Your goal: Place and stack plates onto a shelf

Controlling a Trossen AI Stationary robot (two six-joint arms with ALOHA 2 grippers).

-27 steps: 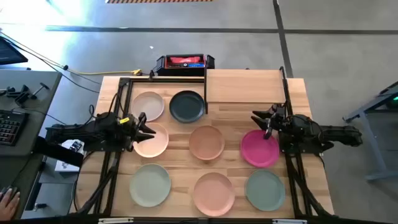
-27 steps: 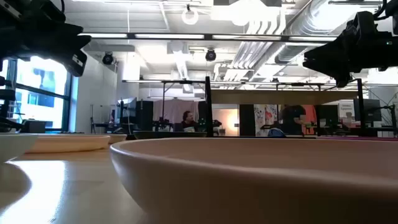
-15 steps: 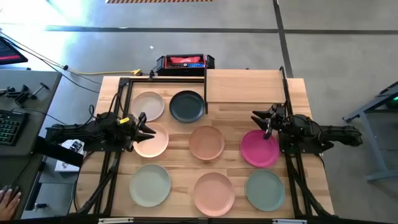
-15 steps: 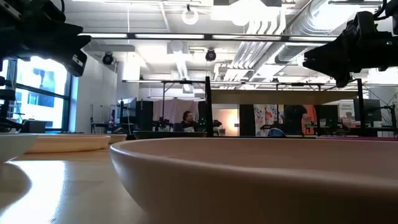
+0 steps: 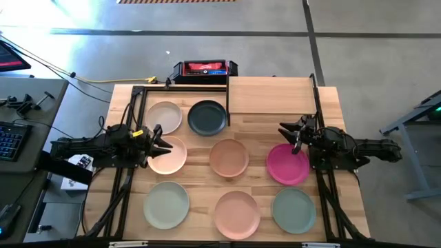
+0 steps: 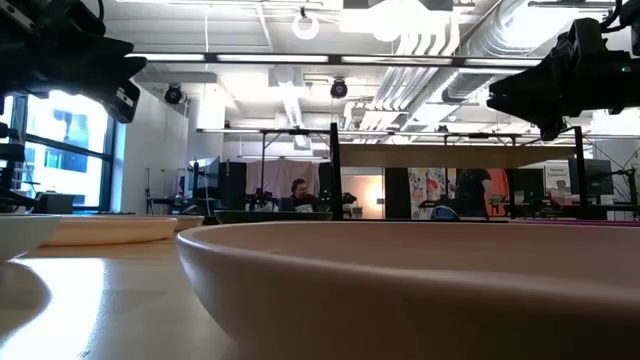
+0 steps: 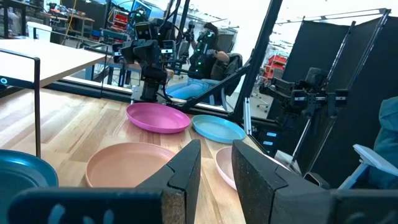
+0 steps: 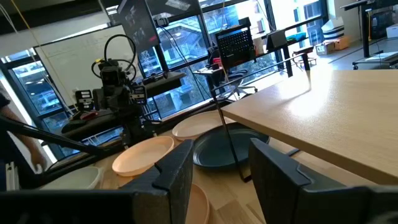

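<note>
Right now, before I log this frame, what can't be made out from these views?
- Low view: a plate against the lens hides most of the table; both grippers' jaws are lost in dark silhouette.
- High view: the peach plate is partly covered by the left gripper.
- High view: the magenta plate is partly under the right gripper.

Open-plan robotics lab: exposed ducts (image 6: 440, 60), workstation desks (image 8: 249, 43).

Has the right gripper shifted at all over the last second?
No. The right gripper sits over the magenta plate's far rim, same spot relative to the shelf post.
</note>
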